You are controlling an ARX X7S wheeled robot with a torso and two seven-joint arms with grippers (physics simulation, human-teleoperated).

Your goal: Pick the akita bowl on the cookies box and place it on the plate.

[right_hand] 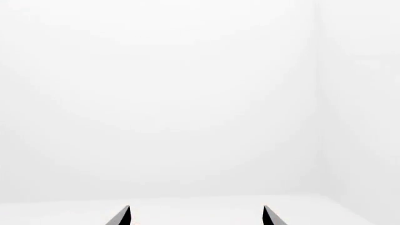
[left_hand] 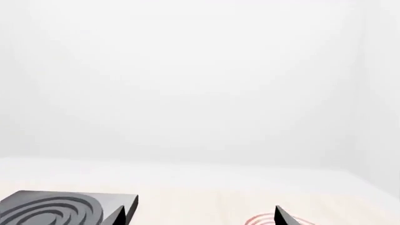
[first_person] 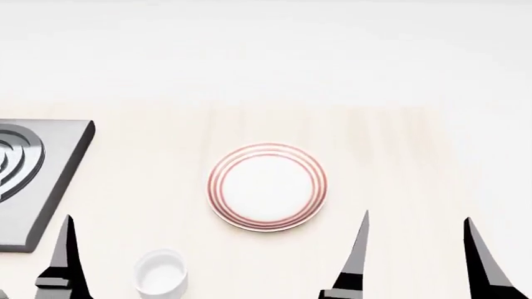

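The plate (first_person: 267, 187), white with thin red rings, lies on the pale wooden table in the middle of the head view. Neither the akita bowl nor the cookies box is in view. My right gripper (first_person: 417, 217) hovers open at the near right of the plate, with nothing between its fingers; the right wrist view shows my right gripper (right_hand: 196, 207) spread wide before a bare white wall. My left gripper (left_hand: 199, 207) is open and empty too. In the left wrist view a sliver of the plate (left_hand: 261, 220) shows beside one finger. Only one left finger (first_person: 65, 255) shows in the head view.
A dark grey stove slab (first_person: 33, 180) with raised concentric burner rings sits at the table's left, and shows again as the stove slab (left_hand: 56, 209) close to my left gripper. A small plain white ramekin (first_person: 161, 271) stands near the front edge, left of the plate.
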